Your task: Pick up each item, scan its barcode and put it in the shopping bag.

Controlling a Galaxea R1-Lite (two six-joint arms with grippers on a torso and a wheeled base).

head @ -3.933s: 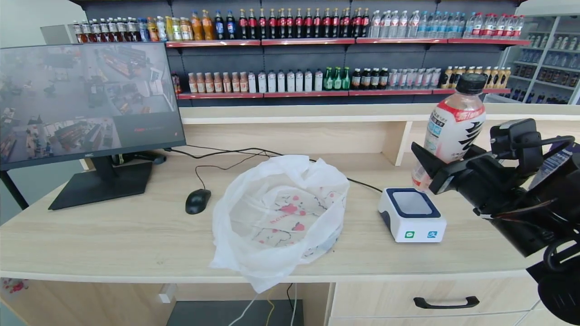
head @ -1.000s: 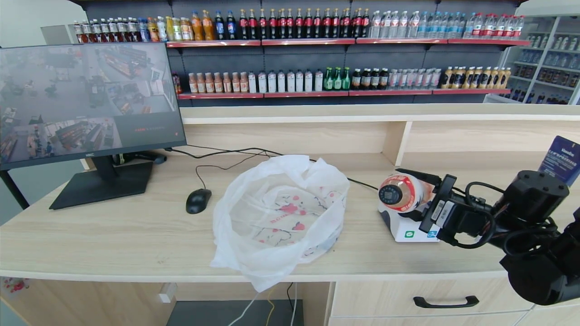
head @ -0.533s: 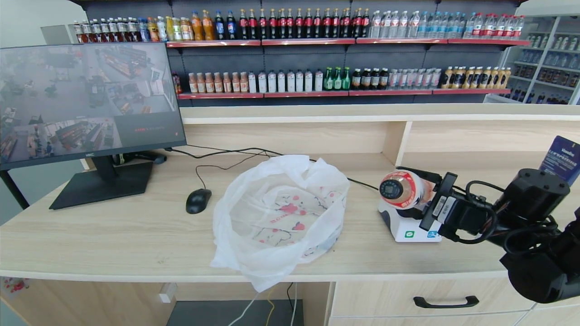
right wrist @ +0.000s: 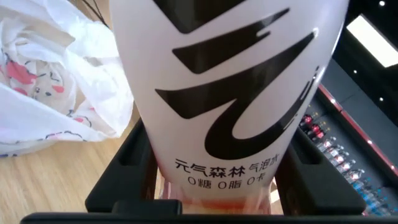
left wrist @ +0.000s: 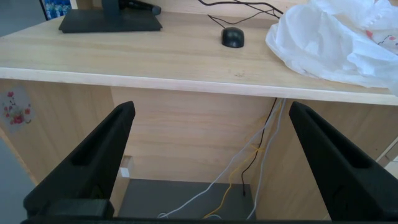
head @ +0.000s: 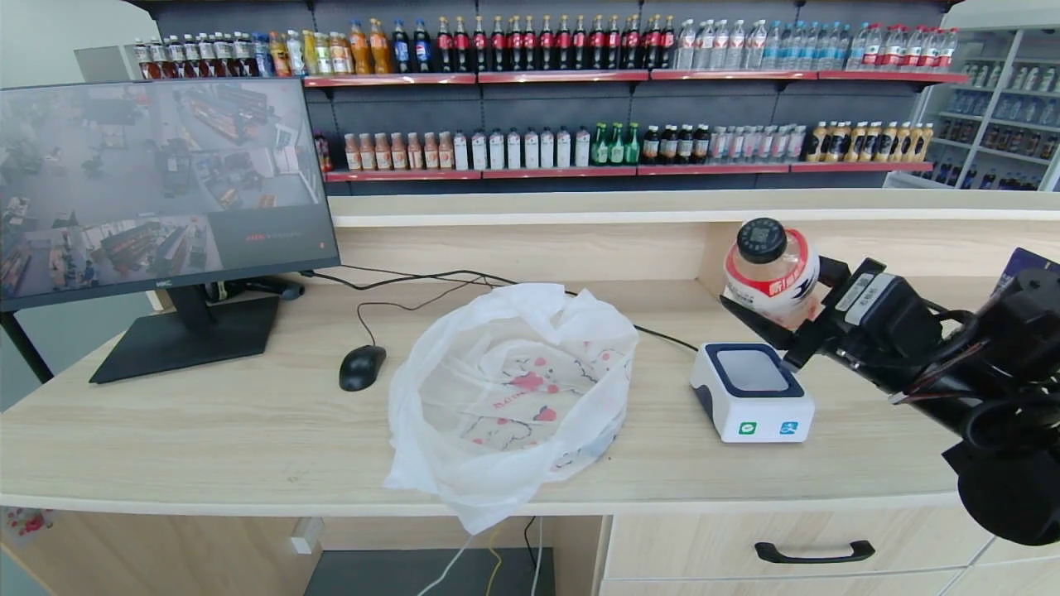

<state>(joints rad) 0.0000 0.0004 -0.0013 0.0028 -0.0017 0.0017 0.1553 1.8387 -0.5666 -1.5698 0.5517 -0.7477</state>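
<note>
Left gripper [left wrist: 211, 112]: well off to the scanner's [head: 752, 393] left and lower than the counter [head: 207, 447] it sits on, facing the counter's front. Its fingers [left wrist: 99, 155] are spread wide with nothing between them.
Drawer handle [head: 815, 552]: below the scanner, on the counter's front.
Shopping bag [head: 513, 389]: just left of the scanner on the same counter, white with red prints, mouth open upward, a flap hanging over the front edge.
Scanner: white box with a dark-rimmed window facing up, nothing resting on it.
Right gripper [head: 782, 302]: above the scanner and slightly behind it. The fingers are closed against the sides of the bottle [head: 770, 269]. The wrist view shows them hugging the lower body of the bottle [right wrist: 230, 81].
Bottle: in the air above the scanner's back edge, apart from it, tilted with its black cap toward the robot.
Mouse [head: 362, 367]: well left of the scanner, past the bag.
Monitor [head: 157, 182]: farther left than the mouse, screen lit.
Shelves [head: 580, 76]: far behind the scanner, lined with drinks.
</note>
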